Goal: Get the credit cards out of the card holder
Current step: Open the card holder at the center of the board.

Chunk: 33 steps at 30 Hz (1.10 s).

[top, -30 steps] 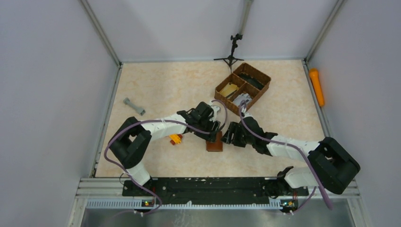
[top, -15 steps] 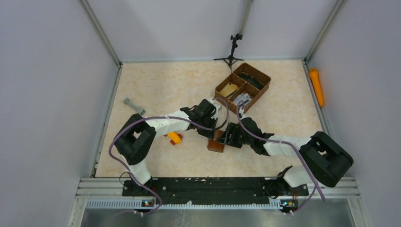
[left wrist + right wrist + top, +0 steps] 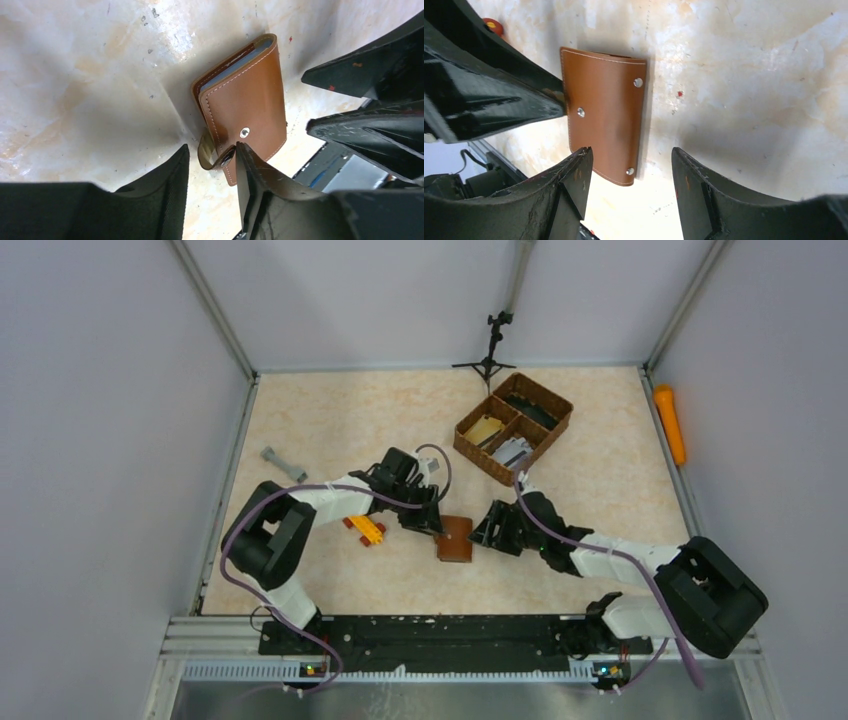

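Observation:
The card holder [image 3: 455,538], a small brown leather wallet, lies folded shut on the table between both grippers. Its strap tab [image 3: 211,154] is unsnapped and curls up from the near edge. My left gripper [image 3: 212,146] is open around that tab; the snap rests against one finger [image 3: 250,170] and a gap remains on the other side. In the top view the left gripper [image 3: 425,517] sits at the holder's left edge. My right gripper [image 3: 631,150] is open and empty, with the holder's [image 3: 604,120] near corner just ahead of its fingers. The credit cards are hidden inside; only a thin grey edge [image 3: 235,64] shows between the covers.
A brown woven basket [image 3: 560,406] with compartments stands at the back right. A small orange-yellow piece [image 3: 366,529] lies just left of the left gripper. A grey dumbbell-shaped part [image 3: 283,464] lies far left. A small black tripod [image 3: 490,350] stands at the back wall.
My left gripper has drawn back to the left, from over the holder to its left edge, so the holder now shows whole. The right gripper shifted slightly right.

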Available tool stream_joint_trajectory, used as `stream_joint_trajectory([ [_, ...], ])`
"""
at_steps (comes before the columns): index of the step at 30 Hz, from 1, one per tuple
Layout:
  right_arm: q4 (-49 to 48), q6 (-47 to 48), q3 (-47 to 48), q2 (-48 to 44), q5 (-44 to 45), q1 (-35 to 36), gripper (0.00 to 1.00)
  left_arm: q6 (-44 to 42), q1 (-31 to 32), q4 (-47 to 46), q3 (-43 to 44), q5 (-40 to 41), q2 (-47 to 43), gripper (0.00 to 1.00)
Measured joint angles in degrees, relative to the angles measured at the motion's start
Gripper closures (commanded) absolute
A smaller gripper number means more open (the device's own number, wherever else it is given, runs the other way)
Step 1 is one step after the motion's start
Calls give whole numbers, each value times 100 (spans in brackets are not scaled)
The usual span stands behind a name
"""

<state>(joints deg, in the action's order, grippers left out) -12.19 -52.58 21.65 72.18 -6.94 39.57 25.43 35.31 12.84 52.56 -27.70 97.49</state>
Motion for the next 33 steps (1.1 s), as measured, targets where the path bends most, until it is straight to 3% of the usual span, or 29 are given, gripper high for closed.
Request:
stream_joint_trajectory([
  [10, 511, 363, 236, 111, -2, 0, 48, 149, -164, -341, -109, -549, -98, 60],
  [20, 896, 767, 581, 354, -7, 79, 47, 13, -164, -33, -107, -44, -98, 44],
  [24, 1141, 920, 999, 675, 111, 245, 47, -15, -160, 63, -98, 66, -98, 34],
  [33, 1093, 999, 1115, 925, 22, 299, 59, 44, -68, -308, -79, -448, -63, 37],
])
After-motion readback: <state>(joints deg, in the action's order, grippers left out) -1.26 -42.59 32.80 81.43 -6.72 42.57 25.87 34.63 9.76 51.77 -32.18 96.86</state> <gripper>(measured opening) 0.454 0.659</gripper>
